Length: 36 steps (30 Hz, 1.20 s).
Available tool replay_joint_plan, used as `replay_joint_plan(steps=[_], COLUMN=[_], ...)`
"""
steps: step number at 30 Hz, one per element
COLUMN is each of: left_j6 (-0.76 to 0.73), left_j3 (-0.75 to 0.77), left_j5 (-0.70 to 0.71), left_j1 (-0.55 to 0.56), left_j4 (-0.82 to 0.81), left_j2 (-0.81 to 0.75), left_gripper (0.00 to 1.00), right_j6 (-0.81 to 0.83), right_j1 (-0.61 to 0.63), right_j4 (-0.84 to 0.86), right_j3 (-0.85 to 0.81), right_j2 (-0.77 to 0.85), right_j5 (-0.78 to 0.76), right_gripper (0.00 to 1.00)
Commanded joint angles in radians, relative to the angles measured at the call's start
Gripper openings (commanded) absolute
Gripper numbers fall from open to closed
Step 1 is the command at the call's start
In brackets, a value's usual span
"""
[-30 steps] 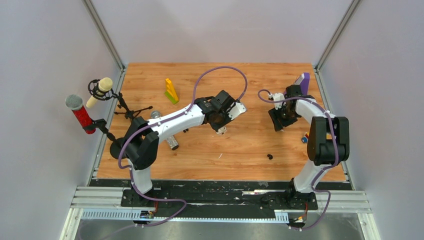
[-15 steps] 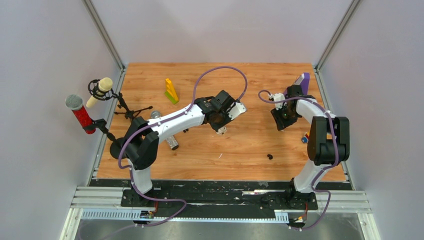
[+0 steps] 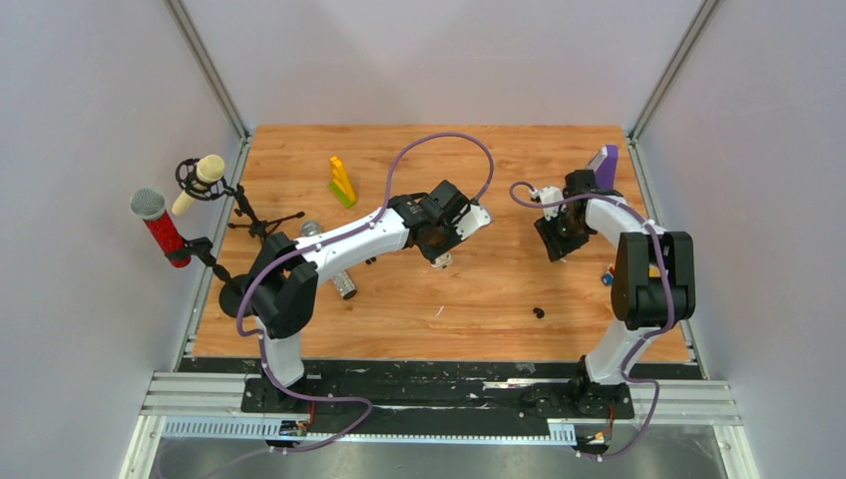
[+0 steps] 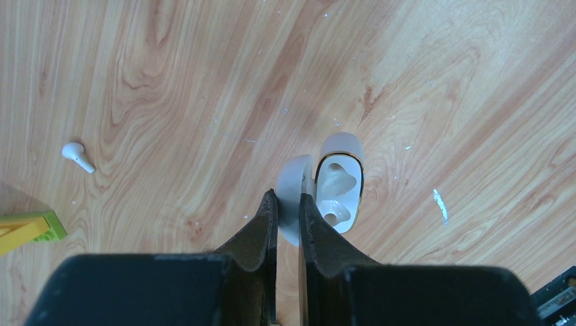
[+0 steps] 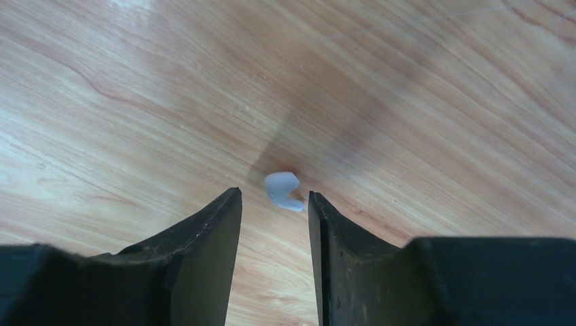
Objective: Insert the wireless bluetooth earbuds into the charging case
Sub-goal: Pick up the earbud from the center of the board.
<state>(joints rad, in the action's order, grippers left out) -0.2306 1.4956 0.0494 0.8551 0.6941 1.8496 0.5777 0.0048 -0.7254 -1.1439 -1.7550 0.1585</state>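
Right tool (image 5: pixel 274 193) jaws apart; white earbud (image 5: pixel 283 190) on surface (image 5: pixel 407 102) just past the tips at 12 o'clock. Left tool (image 4: pixel 287 195) clamped on open charging case (image 4: pixel 339 183) lid; second earbud (image 4: pixel 77 156) at 9 o'clock.

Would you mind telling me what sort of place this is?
Probably a lab robot test cell: a left arm and a right arm bolted at the edge of a wooden table, plain grey walls around it, a red microphone on a stand.

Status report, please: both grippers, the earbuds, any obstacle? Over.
Left gripper shut on open white case, by the lid. Right gripper open, white earbud lying between jaw tips. Nothing in the way.
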Motion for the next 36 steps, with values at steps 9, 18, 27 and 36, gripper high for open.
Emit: replay_joint_plan(steps=[9, 18, 27, 36], left_j6=[0.013, 0.013, 0.010, 0.011], left_j3=[0.029, 0.026, 0.024, 0.022], left_j5=[0.006, 0.013, 0.013, 0.015], left_j1=[0.002, 0.002, 0.002, 0.002], left_j4=[-0.015, -0.017, -0.019, -0.022], left_j2=[-0.001, -0.004, -0.006, -0.007], left_gripper=[0.00, 0.00, 0.00, 0.00], right_j6=[-0.090, -0.108, -0.109, -0.112], right_j1=[0.064, 0.066, 0.084, 0.136], right_j4=[0.018, 0.023, 0.009, 0.010], right_j3=[-0.065, -0.053, -0.047, -0.043], right_j2=[-0.079, -0.051, -0.060, -0.079], right_j5=[-0.105, -0.157, -0.242, -0.303], right_gripper=[0.43, 0.43, 0.38, 0.30])
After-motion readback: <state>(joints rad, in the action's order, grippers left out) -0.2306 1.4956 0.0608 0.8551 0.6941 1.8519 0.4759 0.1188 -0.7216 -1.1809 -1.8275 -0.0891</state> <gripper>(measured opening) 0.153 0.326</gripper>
